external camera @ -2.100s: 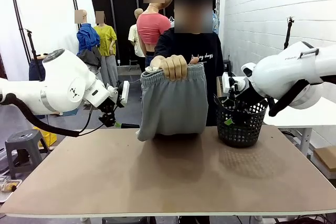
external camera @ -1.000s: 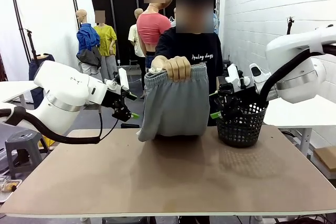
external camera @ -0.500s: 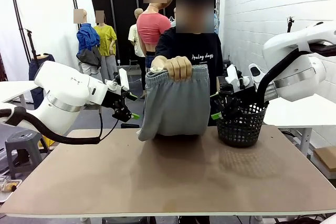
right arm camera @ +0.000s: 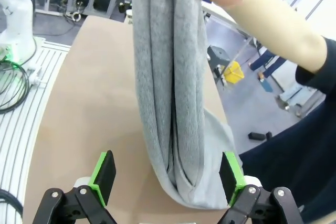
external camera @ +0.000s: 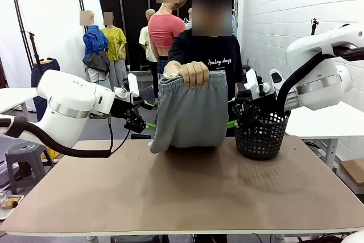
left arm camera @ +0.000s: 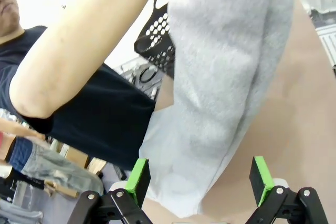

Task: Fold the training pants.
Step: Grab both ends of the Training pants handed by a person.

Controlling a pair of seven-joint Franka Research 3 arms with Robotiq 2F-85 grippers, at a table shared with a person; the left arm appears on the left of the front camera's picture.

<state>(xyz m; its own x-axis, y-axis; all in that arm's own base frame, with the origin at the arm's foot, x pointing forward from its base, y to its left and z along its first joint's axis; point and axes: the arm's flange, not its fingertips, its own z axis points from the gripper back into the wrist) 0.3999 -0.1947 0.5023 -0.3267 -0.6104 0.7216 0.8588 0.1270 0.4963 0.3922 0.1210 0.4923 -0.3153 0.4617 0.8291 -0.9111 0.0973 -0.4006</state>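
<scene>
Front view, container: black mesh basket (external camera: 263, 140), upright on the bench (external camera: 182, 192), toward the far right edge.
Container contents: cannot tell; the dark mesh hides the inside, and the left wrist view shows just a piece of the wall and rim.
Item: training pants (external camera: 190, 112), plain light grey jersey with a gathered waistband, doubled over lengthwise.
Item position: hanging upright over the far middle of the bench, just left of the basket, with the lower end hanging clear above the bench top.
Holder: person's hand (external camera: 193, 74), closed over the bunched waistband at the top (the person stands behind the far edge in a dark shirt).
Left hand (external camera: 149, 115): fingers spread wide with nothing between the pads; it points sideways at the left edge of the pants, just beside the cloth. Whether a tip touches cannot be told.
Left wrist view: the grey cloth hangs ahead of the spread green pads, its lower corner dipping toward the gap between them, unclamped.
Right hand (external camera: 231, 112): fingers spread wide, holding nothing; it sits at the basket's left rim and points at the right edge of the pants, near it.
Right wrist view: the folded cloth hangs ahead, centred between the two green pads with bench surface showing on either side of it.
</scene>
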